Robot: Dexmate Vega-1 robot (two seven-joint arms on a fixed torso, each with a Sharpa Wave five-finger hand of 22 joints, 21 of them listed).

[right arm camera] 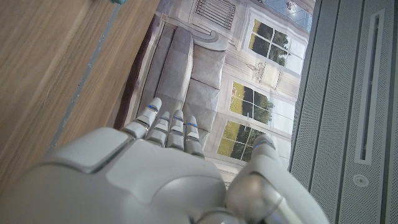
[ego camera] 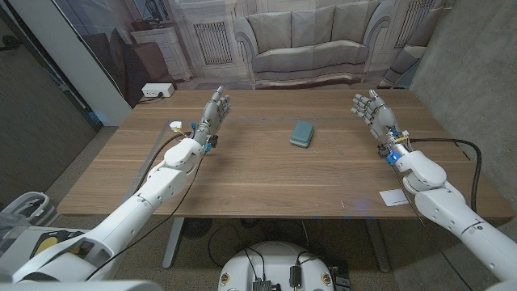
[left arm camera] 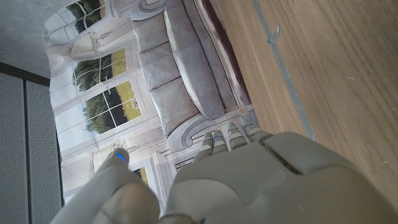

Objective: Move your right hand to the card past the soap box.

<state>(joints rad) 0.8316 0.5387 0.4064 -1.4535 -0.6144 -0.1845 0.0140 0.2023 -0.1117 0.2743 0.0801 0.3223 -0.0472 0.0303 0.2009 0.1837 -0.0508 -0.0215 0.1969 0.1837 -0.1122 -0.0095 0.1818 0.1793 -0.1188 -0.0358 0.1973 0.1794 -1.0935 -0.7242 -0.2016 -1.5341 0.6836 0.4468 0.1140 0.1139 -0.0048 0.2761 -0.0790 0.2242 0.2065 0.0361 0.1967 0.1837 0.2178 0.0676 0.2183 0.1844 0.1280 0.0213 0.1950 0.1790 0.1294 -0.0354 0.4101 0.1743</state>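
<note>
Head view, and we sweep from the left. The left hand [ego camera: 215, 111] is up at the far left of the table [ego camera: 266, 174], fingers apart and holding nothing, and it is well clear of the wood. It looks parked there, out of the way, since this job belongs to the other arm. A small white thing [ego camera: 175, 125] sits on the wiring just beside its wrist; too small to say what it is.

On to the middle: the soap box [ego camera: 302, 133], a teal-grey block, sits alone on bare wood, well apart from both hands. It reads as the landmark here, the thing to measure "past" against.

Further right, the right hand [ego camera: 370, 108] is held up near the far right edge, fingers spread, nothing in its grasp. The right wrist view agrees: the right hand [right arm camera: 155, 174] has its fingers fanned toward the painted sofa backdrop, table alongside, no card under them.

And the card [ego camera: 394, 197]? A small white rectangle lies at the near right edge, beside the right forearm, behind the hand and not ahead of it. So my read: the reach has not started, and whether that white slip counts as "past" the box is open to doubt.
</note>
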